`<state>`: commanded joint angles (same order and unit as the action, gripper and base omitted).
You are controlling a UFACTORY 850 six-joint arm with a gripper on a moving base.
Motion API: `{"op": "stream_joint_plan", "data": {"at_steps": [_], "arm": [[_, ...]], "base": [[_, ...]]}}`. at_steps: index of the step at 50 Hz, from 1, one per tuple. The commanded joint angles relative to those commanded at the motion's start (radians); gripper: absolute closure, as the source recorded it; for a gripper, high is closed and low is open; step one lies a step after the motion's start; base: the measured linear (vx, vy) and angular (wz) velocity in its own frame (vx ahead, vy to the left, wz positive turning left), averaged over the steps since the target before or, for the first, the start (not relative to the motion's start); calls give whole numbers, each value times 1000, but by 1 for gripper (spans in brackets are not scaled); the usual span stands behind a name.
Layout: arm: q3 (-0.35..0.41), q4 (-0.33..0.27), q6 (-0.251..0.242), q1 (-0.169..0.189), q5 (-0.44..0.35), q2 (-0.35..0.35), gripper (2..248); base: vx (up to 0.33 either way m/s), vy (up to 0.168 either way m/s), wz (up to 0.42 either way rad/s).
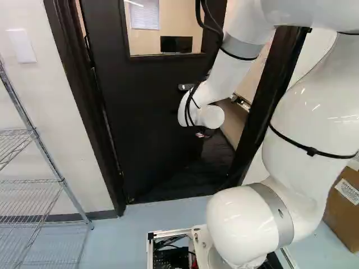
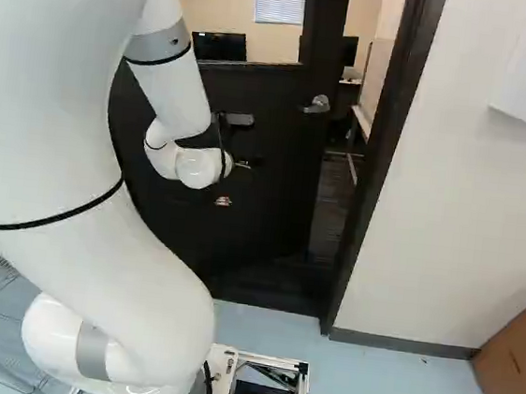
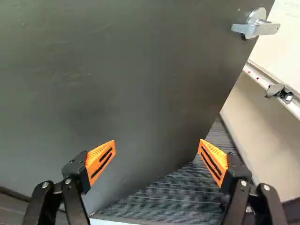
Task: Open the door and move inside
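Note:
Dark gripper (image 1: 203, 133), mostly hidden behind the white wrist in the left base view, is close to the black door (image 1: 143, 112). In the wrist view the gripper (image 3: 157, 143) has its fingers spread wide, with nothing gripped; the door's flat face (image 3: 117, 84) lies ahead of them. The door stands ajar, swung inward, its free edge away from the frame (image 2: 380, 153). Its silver lever handle (image 2: 318, 104) shows in the right base view. In the wrist view the handle (image 3: 255, 29) sits near the door's free edge, beyond the fingers and off to one side.
Through the gap show a dark ribbed floor (image 3: 173, 197) and a pale panel with a metal rail (image 3: 276, 89). A wire shelf (image 1: 33, 182) stands left of the doorway, and a cardboard box (image 2: 518, 365) against the wall at its right. Monitors show through the door's window.

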<state>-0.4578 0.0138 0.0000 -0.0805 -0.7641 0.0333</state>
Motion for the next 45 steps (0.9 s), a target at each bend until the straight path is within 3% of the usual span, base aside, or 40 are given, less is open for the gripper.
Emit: {"op": "stream_joint_plan", "data": {"at_steps": [45], "arm": [[0, 0, 0, 0, 0, 0, 3]], "base": [[85, 35, -10]]}}
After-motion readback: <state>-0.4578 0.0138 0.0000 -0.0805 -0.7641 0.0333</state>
